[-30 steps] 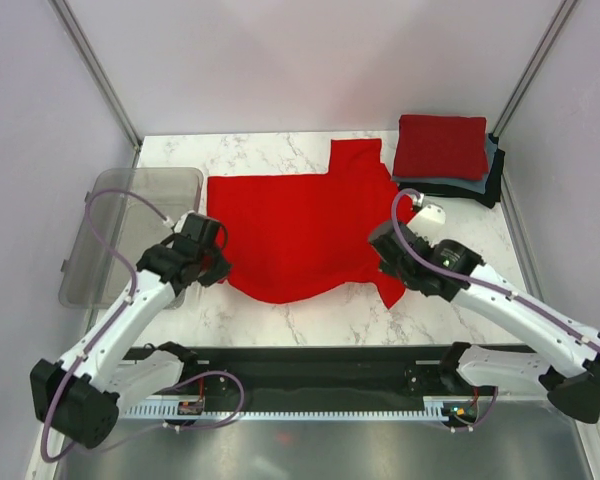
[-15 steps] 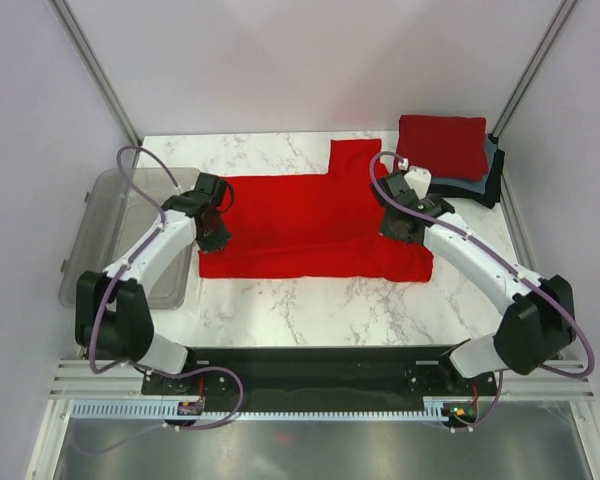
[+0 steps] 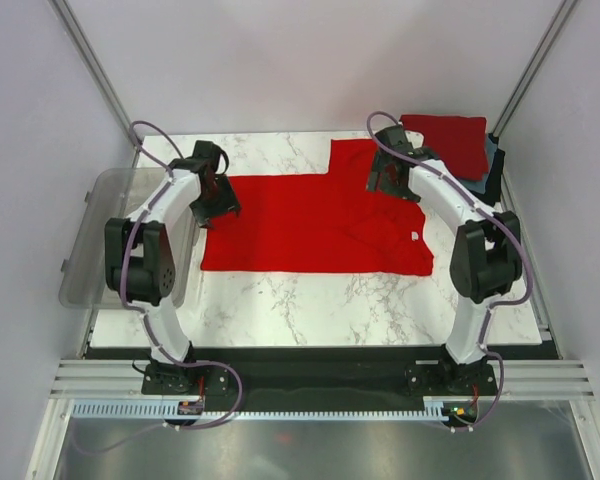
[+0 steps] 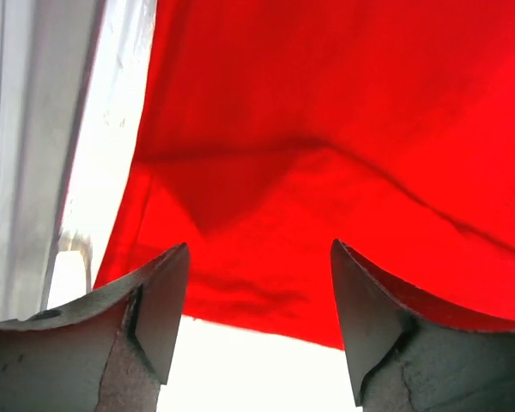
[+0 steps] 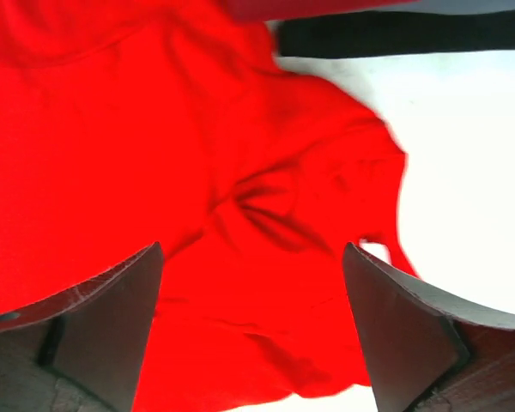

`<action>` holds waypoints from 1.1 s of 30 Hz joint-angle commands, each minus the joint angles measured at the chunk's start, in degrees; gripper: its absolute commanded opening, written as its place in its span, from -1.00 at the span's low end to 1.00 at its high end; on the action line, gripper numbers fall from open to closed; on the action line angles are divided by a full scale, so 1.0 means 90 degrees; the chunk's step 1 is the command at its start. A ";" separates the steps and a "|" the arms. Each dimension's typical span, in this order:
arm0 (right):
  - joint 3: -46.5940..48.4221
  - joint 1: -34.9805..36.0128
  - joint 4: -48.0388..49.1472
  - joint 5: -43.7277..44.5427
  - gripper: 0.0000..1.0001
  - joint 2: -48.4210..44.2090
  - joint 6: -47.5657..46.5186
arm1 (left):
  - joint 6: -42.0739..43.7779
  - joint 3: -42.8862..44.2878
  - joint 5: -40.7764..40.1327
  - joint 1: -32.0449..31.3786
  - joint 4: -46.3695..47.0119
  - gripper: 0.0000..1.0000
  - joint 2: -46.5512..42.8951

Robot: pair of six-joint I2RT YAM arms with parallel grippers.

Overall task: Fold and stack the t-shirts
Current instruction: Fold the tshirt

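At the table's left edge sits a clear grey bin (image 3: 100,250). Just right of it, the left gripper (image 4: 259,257) hangs over the left edge of a bright red t-shirt (image 3: 300,225), its fingers spread with nothing between them. The shirt lies across the marble table (image 3: 310,300), with a small white label (image 3: 416,237) showing near its rumpled right end. Over that end the right gripper (image 5: 253,257) hovers, likewise spread and empty. In the far right corner, a folded red tee (image 3: 445,140) tops a stack of darker tees (image 3: 493,172).

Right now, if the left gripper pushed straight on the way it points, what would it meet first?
The red t-shirt. The left gripper is open and aimed at the cloth near its edge, with nothing in between. How far off the cloth lies, I cannot tell.
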 commanded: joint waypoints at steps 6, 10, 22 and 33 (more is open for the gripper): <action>-0.3161 -0.0331 0.0533 -0.0539 0.78 -0.2931 0.0486 | -0.0320 -0.2048 0.0374 -0.0033 0.0239 0.42 -0.2932; -0.5120 -0.0809 0.1305 -0.1272 0.64 -0.4493 0.0839 | -0.0769 -0.3819 0.0901 -0.0062 0.1255 0.40 -0.4213; -0.6305 -0.1806 0.2418 -0.2104 0.59 -0.3952 0.0498 | -0.1131 -0.5511 0.0338 -0.0062 0.2106 0.47 -0.4686; -0.6363 -0.2225 0.2967 -0.2250 -0.31 -0.3198 0.0323 | -0.1805 -0.5756 -0.0592 -0.0053 0.2565 0.40 -0.4169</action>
